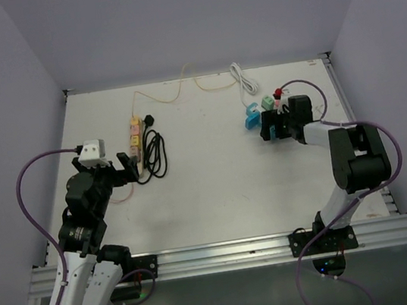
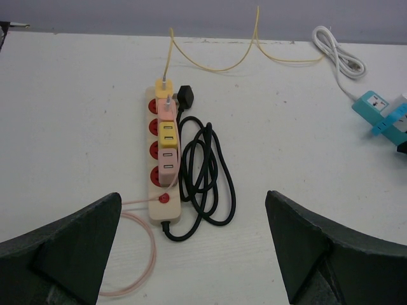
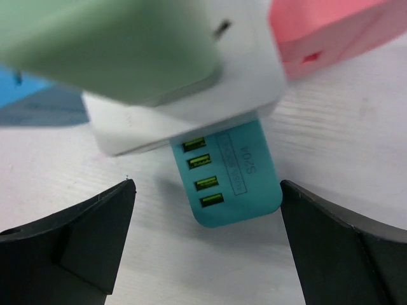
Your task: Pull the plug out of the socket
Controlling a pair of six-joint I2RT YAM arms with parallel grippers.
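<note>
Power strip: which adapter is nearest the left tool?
The pink adapter beside the round red button; the yellow adapter and second pink one sit farther away.

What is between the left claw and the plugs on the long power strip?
Nothing visible blocks it. The open left gripper faces the power strip and its plugs over bare table. A pink cable loops near one finger, and the black cord lies beside the strip.

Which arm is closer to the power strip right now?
Left. The left arm sits just beside the power strip; the right arm is far across the table, at the blue adapter.
</note>
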